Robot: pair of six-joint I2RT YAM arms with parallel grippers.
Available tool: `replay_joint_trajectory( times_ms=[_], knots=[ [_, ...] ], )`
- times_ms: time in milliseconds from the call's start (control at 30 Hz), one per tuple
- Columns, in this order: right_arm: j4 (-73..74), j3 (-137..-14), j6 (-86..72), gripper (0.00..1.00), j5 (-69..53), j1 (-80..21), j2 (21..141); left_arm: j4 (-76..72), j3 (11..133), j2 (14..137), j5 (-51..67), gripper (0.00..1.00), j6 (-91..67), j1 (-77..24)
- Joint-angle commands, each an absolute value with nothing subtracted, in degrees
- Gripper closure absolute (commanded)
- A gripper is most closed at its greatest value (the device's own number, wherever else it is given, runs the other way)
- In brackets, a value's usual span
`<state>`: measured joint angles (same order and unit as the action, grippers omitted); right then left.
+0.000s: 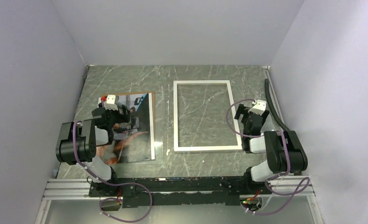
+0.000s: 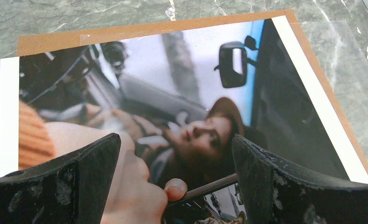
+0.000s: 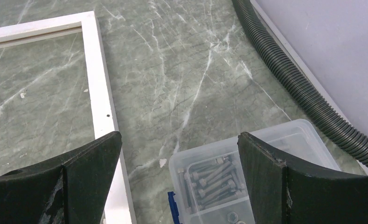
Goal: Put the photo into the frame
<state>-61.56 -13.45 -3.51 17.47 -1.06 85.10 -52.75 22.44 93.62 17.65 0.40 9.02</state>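
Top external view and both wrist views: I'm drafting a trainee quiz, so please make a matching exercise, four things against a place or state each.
1 glossy dark-and-orange photo print
2 thin white rectangular frame
3 clear plastic box
4 grey ribbed hose

a along the right wall
b on a brown backing board
c holds metal bolts
d empty, marble table showing through

Pairs: 1-b, 2-d, 3-c, 4-a

Overhead view above table; wrist views close, forward-down
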Motion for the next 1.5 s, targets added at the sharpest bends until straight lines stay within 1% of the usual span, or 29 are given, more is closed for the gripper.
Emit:
replay_joint_trajectory(
  times_ms=[0,433,467,500,533,567,633,700,800,867,933,967,1033,1067,1133,1200,1233,1267,1300,1333,1367,1400,1433,1467],
  knots=[
    [-64.79,-13.98,-3.42,0.00,17.22,-1.15,84.81,-54.95,22.45,93.55,17.31,0.05,0.70,8.87],
    [-64.19,-14.28,-3.56,0.00,16.92,-1.06,84.78,-55.07,22.33,93.46,17.61,0.05,0.64,8.89],
    [-64.80,-14.06,-3.39,0.00,17.29,-1.10,84.69,-55.42,22.29,93.44,18.06,0.05,0.57,8.92],
    [-63.99,-14.34,-4.07,0.00,20.64,-1.62,83.65,-53.53,22.91,92.64,19.77,0.05,0.90,9.42],
    [-59.92,-15.46,-4.76,0.00,22.71,-1.81,81.94,-52.26,23.52,91.79,20.20,0.05,0.89,9.50],
    [-54.36,-17.77,-5.31,0.00,23.69,-1.88,79.81,-48.75,24.75,90.07,21.65,0.05,0.78,10.01],
    [-41.37,-24.91,-5.21,0.00,23.45,-1.96,76.76,-36.07,29.64,86.48,22.54,0.05,1.50,10.33],
    [-32.78,-29.22,-8.37,0.00,23.62,-2.14,73.67,-24.20,36.47,84.17,21.96,0.05,1.88,10.35],
    [-24.57,-34.49,-15.42,0.00,21.53,-2.08,69.30,-9.17,44.25,81.63,22.15,0.05,0.98,10.59],
    [-15.38,-41.44,-20.82,0.00,17.76,-1.96,69.31,-1.35,49.29,80.05,22.92,0.05,0.41,10.74],
    [-8.05,-49.35,-22.59,0.00,9.99,-2.01,71.41,7.09,54.95,79.09,23.33,0.05,0.35,10.92],
    [-5.37,-53.12,-23.61,0.00,4.49,-1.98,72.86,10.87,58.30,78.95,23.37,0.05,0.35,11.11],
    [-1.56,-60.26,-31.06,0.00,-8.49,-1.22,76.45,18.74,65.26,79.38,23.05,0.05,-1.97,11.82],
    [-1.92,-61.90,-34.64,0.00,-16.12,-0.65,77.89,22.13,68.74,79.89,22.58,0.05,-2.51,12.28],
    [-13.92,-59.31,-42.02,0.00,-30.81,-0.18,81.09,28.51,74.92,81.56,22.27,0.05,-2.30,13.17],
    [-27.91,-56.25,-50.22,0.00,-39.49,-0.59,85.81,33.72,79.87,83.23,23.26,0.05,-2.70,14.87],
    [-26.30,-57.13,-50.15,0.00,-39.80,-1.78,87.62,35.21,81.35,83.96,25.21,0.05,-3.29,16.32],
    [-16.82,-60.89,-44.25,0.00,-35.96,-4.45,88.64,36.56,82.44,84.69,26.67,0.05,-4.14,17.40],
    [-3.85,-65.56,-36.17,0.00,-25.68,-8.53,88.75,37.80,83.21,85.29,27.69,0.06,-4.78,18.32],
    [5.26,-69.95,-30.43,0.00,-13.58,-13.24,89.12,38.78,83.77,85.82,28.54,0.07,-5.12,19.01],
    [9.93,-73.13,-27.02,0.00,-5.18,-17.29,90.12,39.65,84.11,86.08,28.89,0.07,-5.04,19.37],
    [14.34,-76.02,-25.19,0.00,0.48,-20.88,91.19,40.12,84.25,86.20,28.51,0.07,-4.86,19.42],
    [17.13,-78.77,-23.23,0.00,5.26,-22.80,92.13,40.72,84.40,86.27,28.03,0.07,-4.32,19.42],
    [18.75,-80.65,-22.00,0.00,6.48,-24.22,92.61,41.19,84.63,86.28,27.63,0.07,-3.86,19.50]
  ],
)
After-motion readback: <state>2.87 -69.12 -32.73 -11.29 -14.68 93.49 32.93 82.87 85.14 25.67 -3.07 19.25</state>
